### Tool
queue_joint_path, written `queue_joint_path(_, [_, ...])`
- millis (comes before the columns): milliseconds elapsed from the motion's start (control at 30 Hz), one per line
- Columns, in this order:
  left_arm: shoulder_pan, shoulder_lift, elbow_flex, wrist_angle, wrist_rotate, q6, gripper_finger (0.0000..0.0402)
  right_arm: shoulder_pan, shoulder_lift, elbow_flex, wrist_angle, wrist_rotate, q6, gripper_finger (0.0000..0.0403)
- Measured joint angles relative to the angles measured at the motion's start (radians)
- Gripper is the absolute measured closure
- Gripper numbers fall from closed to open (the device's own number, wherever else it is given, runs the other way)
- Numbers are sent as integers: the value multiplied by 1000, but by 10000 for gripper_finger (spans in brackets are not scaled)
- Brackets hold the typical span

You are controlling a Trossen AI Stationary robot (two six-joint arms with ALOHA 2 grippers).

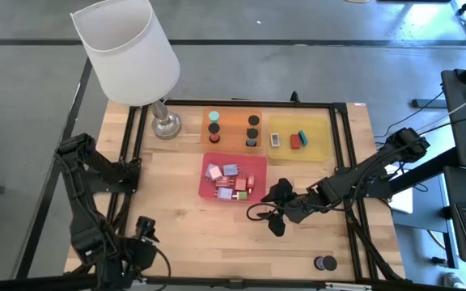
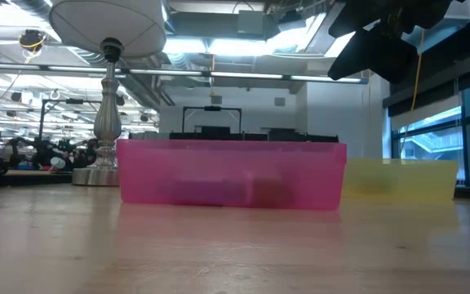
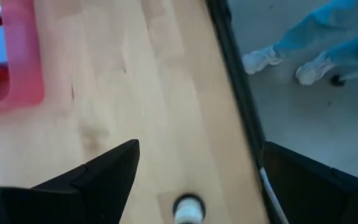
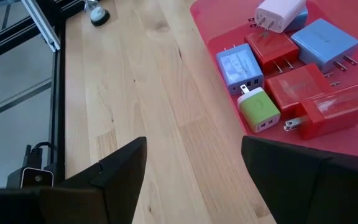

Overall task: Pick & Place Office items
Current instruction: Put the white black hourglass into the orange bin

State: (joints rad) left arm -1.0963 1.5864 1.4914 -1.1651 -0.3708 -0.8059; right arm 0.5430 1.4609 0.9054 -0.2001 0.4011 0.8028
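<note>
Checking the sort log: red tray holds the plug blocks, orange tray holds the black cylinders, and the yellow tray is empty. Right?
Not quite: the yellow tray is not empty. The high view shows small flat white, teal and red pieces lying in it. The rest stands: plug blocks in the red tray, black cylinders in the orange tray.
</note>
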Motion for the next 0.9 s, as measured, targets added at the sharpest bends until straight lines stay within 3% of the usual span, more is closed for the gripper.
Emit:
queue_joint_path(267, [-12, 0, -35, -48, 70, -78, 66, 0, 0, 0, 0, 0, 0, 138])
queue_joint_path(500, [-15, 2, -140, -19, 208, -192, 66, 0, 0, 0, 0, 0, 0, 138])
queue_joint_path(900, [-71, 2, -229, 0, 206, -252, 64, 0, 0, 0, 0, 0, 0, 138])
